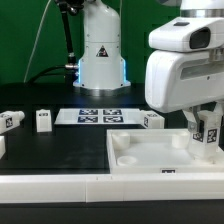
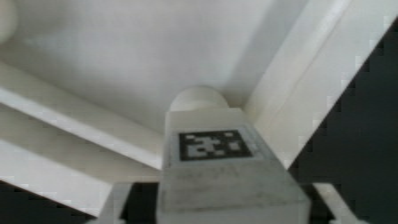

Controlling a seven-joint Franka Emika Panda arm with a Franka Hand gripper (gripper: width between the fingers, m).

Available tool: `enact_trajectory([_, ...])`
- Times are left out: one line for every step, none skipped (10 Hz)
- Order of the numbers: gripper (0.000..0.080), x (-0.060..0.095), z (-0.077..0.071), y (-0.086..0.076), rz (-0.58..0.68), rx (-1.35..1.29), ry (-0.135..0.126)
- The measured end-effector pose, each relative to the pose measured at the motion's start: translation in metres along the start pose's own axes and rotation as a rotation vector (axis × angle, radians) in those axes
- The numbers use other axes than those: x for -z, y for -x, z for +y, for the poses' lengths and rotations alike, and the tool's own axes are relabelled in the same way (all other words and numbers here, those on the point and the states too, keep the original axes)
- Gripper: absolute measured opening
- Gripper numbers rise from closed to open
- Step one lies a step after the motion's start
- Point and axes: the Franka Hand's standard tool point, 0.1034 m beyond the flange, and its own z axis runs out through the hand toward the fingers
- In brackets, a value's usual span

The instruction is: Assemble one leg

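Fingers (image 2: 128,207) of gripper (image 1: 207,135): closed on leg (image 2: 214,150). The grip and the tag are clear in both views. Exterior view alone shows:
- leg upright at near corner of square panel (image 1: 140,150), exterior view's right
- spare legs (image 1: 43,120)
- marker board (image 1: 95,115) beyond

Backdrop: green wall or screen (image 1: 22,40) fills the far side on the exterior view's left; its surface is plain and unbroken.
Far right: the robot's white arm and gripper, in front of the backdrop.
Table: matt black table (image 1: 60,140), spanning the full width.
Marker board: the marker board (image 1: 98,116) lies flat near the table's middle.
Near edge: a white ledge (image 1: 50,195) runs along the front.
Light: even and diffuse, with soft shadows only.
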Motion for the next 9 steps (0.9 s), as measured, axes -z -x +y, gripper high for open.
enact_trajectory([0.029,-0.0001,0.0,0.0001,0.001,-0.015,-0.003])
enact_trajectory([0.029,0.0001,-0.0002,-0.0002,0.005,-0.159,-0.017])
enact_trajectory([0.0291,-0.0001,-0.0004,-0.0003,0.006,-0.302,-0.016])
enact_trajectory([0.0291,-0.0002,-0.0005,-0.0004,0.006,-0.42,-0.015])
enact_trajectory([0.0291,-0.0005,-0.0002,-0.0007,0.011,-0.518,-0.02])
enact_trajectory([0.0291,-0.0008,0.0008,-0.0009,0.016,-0.667,-0.027])
enact_trajectory([0.0291,-0.0013,0.0016,-0.0008,0.02,-0.78,-0.031])
enact_trajectory([0.0291,-0.0014,0.0017,-0.0011,0.023,-0.875,-0.033])
enact_trajectory([0.0291,-0.0013,0.002,-0.0016,0.025,-1.016,-0.035])
